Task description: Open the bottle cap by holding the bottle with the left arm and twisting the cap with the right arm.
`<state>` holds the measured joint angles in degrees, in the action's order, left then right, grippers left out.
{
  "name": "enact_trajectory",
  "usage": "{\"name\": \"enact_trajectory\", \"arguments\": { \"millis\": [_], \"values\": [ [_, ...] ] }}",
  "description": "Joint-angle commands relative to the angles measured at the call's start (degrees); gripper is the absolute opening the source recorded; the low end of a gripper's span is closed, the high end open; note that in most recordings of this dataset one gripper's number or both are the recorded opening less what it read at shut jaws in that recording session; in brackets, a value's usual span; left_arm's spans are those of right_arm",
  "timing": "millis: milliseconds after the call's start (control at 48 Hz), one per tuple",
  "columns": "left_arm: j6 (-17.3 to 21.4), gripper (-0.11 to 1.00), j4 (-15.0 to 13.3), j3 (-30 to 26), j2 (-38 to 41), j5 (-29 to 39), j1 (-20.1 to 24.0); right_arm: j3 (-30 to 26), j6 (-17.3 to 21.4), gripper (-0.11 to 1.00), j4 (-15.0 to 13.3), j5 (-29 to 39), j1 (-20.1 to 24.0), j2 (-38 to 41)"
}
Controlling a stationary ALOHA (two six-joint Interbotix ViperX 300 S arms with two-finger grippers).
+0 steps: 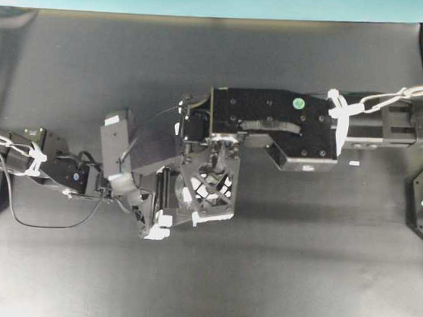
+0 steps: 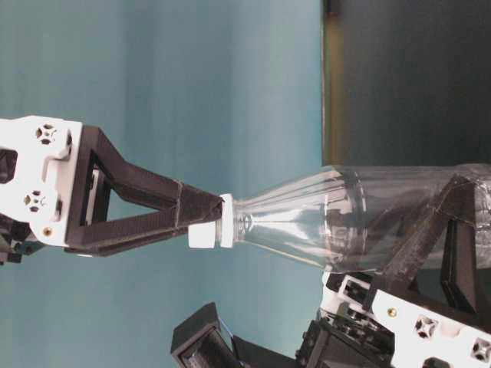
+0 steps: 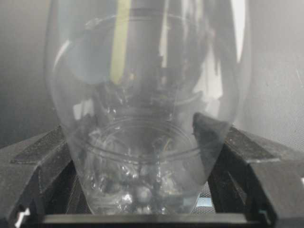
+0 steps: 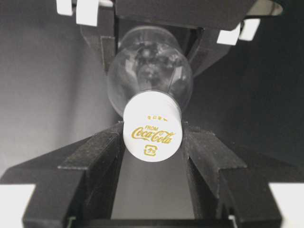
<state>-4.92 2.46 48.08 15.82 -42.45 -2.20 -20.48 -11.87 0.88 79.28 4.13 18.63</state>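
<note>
The bottle [image 2: 360, 218] was clear plastic, and nothing could be made out inside it — only reflections and the ridged base seen through its wall in the left wrist view. It stood held up between the two arms over the dark tabletop [image 1: 96, 64]. The left gripper [image 3: 147, 156] had its fingers [image 3: 216, 137] clamped against the bottle's lower body, one on each side. The bottle cap [image 4: 152, 127] was white and sat on the neck; its top read "FROM Coca-Cola" in gold script, with a small gold recycling-style mark below and a tiny line of gold characters above, too small to read. The right gripper [image 4: 152, 142] pinched that cap from both sides, its black fingers [image 4: 102, 147] pressed to the cap's rim — in the table-level view their tips met the cap just where the neck began. A small white fleck [image 1: 354, 163] lay on the tabletop beside the right arm [image 1: 282, 126].
</note>
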Motion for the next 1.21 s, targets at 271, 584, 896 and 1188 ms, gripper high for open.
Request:
{"name": "enact_trajectory", "arguments": {
  "millis": [271,584,896,1188],
  "values": [
    [-0.2,0.81,0.2,-1.7,0.2,2.9,-1.0,1.0,-18.9,0.38,-0.7,-3.3,-1.0,-0.9],
    [-0.3,0.81,0.2,-3.0,0.3,3.3,-1.0,4.6,-35.5,0.38,-0.7,-6.5,-1.6,-2.8],
    [-0.4,0.81,0.2,-3.2,0.4,3.7,-1.1,7.8,-36.6,0.38,-0.6,-7.0,-1.6,-4.3],
    [-0.9,0.81,0.2,-3.2,0.4,3.7,-1.1,8.6,-35.7,0.38,-0.6,-9.2,-1.4,-4.7]
  ]
}}
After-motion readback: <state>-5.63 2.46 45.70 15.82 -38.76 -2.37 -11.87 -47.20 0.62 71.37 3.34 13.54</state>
